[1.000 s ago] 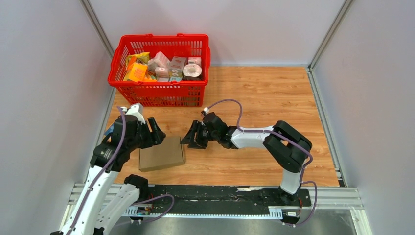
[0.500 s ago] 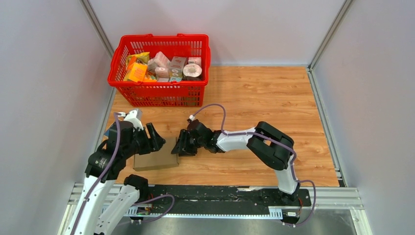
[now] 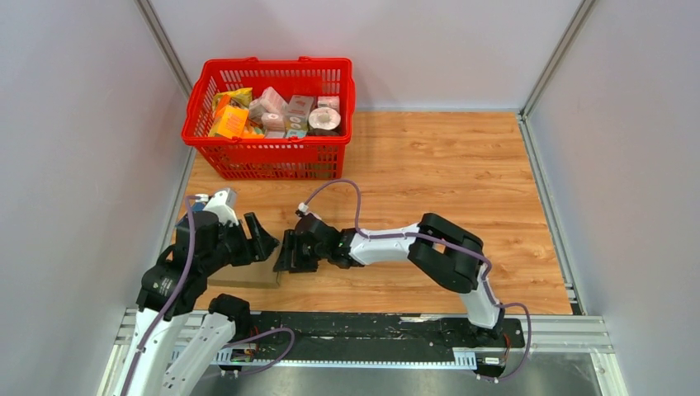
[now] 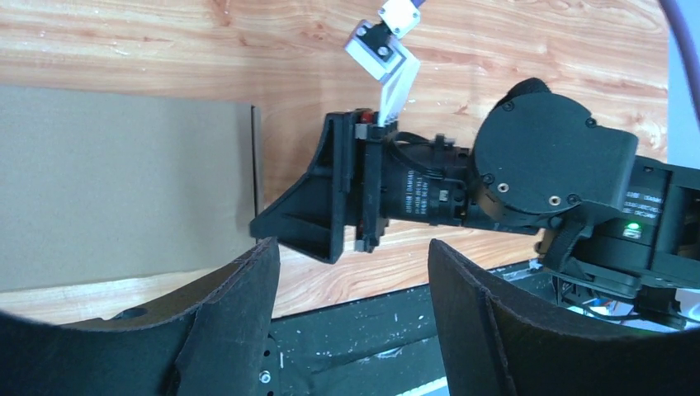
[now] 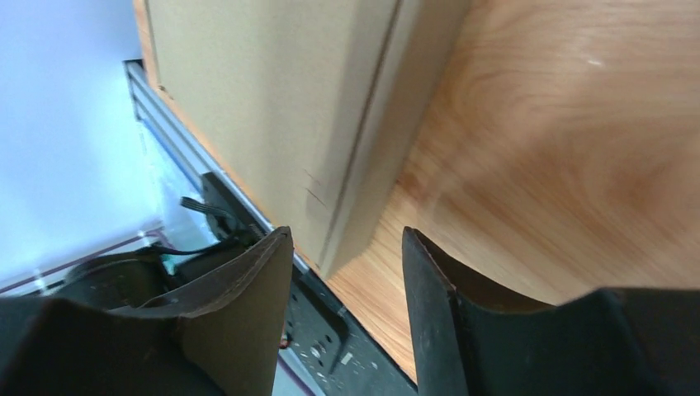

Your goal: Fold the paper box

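Box (image 4: pixel 124 181) lies flat, lower left of the overhead frame, near the tabletop (image 3: pixel 429 165) front edge. Left fingers (image 4: pixel 239 289) spread wide above it. Right fingers (image 5: pixel 248 289) parted at its right edge, apparently pinching nothing. Step: approach. Next you'll need that edge flap caught and lifted.

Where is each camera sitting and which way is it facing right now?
Top camera: above and behind the arms, looking down on the table, red basket and cardboard box; both arms show, with the left gripper and right gripper.
Left wrist: on the left arm, facing the box's edge and the right gripper; its own open fingers fill the bottom.
Right wrist: low and close, facing the box's edge; its own fingers at the bottom.
Shared: all three show the box.
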You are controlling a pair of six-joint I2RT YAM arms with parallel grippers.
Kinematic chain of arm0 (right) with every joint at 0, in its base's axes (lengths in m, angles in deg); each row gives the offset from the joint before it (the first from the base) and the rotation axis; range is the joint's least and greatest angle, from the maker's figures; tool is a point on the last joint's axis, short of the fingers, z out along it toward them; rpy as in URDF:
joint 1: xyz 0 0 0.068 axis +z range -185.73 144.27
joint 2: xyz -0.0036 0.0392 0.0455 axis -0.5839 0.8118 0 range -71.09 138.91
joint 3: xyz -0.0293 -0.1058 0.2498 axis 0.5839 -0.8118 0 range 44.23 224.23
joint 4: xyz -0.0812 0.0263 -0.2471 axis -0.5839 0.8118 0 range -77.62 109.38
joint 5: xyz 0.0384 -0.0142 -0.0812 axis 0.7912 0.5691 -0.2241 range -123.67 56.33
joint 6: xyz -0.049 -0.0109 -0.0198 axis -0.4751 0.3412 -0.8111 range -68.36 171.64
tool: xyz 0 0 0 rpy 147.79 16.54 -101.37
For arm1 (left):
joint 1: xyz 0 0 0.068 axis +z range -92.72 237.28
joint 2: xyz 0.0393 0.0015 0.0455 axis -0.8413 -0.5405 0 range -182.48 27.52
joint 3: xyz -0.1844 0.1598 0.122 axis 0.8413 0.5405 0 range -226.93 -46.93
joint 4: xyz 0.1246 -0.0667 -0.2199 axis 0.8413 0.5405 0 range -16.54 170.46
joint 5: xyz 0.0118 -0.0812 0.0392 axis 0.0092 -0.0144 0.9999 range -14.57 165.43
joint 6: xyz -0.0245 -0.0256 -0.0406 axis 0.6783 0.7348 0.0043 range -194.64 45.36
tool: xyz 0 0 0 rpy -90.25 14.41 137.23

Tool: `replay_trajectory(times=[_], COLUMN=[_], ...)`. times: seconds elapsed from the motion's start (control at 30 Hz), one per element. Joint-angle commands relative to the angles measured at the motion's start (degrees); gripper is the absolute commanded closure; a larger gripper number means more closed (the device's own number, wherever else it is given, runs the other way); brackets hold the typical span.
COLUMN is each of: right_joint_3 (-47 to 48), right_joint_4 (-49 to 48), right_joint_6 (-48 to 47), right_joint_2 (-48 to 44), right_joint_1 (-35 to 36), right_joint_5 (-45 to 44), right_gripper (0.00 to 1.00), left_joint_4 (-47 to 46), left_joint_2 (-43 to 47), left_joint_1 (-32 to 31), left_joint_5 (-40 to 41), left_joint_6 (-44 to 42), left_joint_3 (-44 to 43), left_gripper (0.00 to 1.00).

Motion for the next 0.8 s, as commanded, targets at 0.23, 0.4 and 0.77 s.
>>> replay_trajectory(times=[0.23,0.4,0.77], right_joint_3=[-8.87,-6.08,13.25], right_joint_4=[29.95,50.43,63.43], right_joint_6=[-29.86,-41.81,-52.13], right_joint_2=[-34.67,-56.30,-78.57], right_joint_1=[-3.41,-9.30,-9.48], right_joint_5=[-30.43,-44.07,-54.54], right_gripper=[0.06,0.00,0.00], left_joint_4=[-7.49,-6.53,-8.21], left_joint_2=[-0.12,-7.67,-15.85], left_joint_1=[0.16,0.07,0.16], left_joint_5=[-12.89,-12.46,-12.91], left_joint_6=[-3.64,-7.77,-9.09], left_joint_3=[-5.52,-22.27,-38.75], left_gripper=[0.25,0.25,0.25])
